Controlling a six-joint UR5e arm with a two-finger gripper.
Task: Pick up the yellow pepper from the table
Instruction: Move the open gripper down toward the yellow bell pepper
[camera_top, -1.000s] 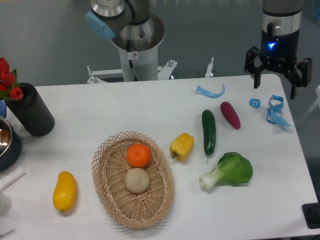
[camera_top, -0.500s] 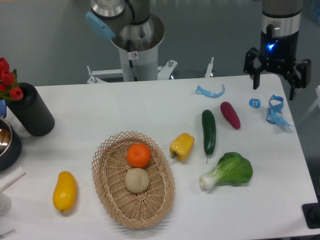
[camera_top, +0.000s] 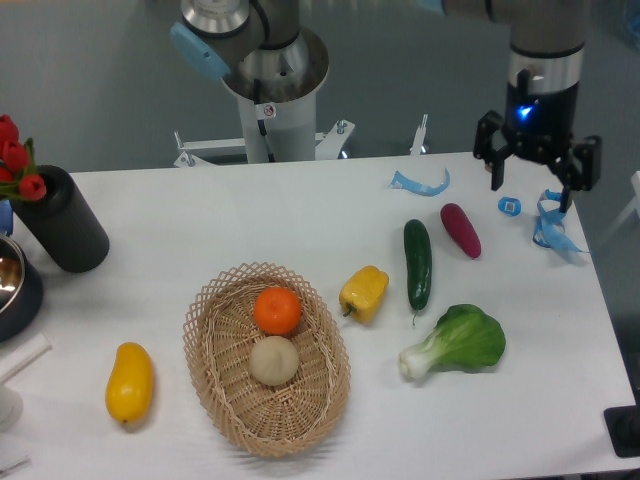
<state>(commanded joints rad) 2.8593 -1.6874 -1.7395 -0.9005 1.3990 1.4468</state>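
I am seeing the gripper (camera_top: 531, 177) sliding a little left and down in the picture from a second ago, hanging over the far right corner of the table (camera_top: 300, 210), fingers spread wide, holding nothing, yellow pepper (camera_top: 364, 293) lying just right of the basket (camera_top: 267, 358), well apart.

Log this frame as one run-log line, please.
phase: approach | tool: open, empty, above far-right table edge | yellow pepper: on table, right of basket, untouched

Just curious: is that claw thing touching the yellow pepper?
Apart. The fixed camera shows the tool hanging open over the table's far right corner, with the yellow pepper lying well away from it.
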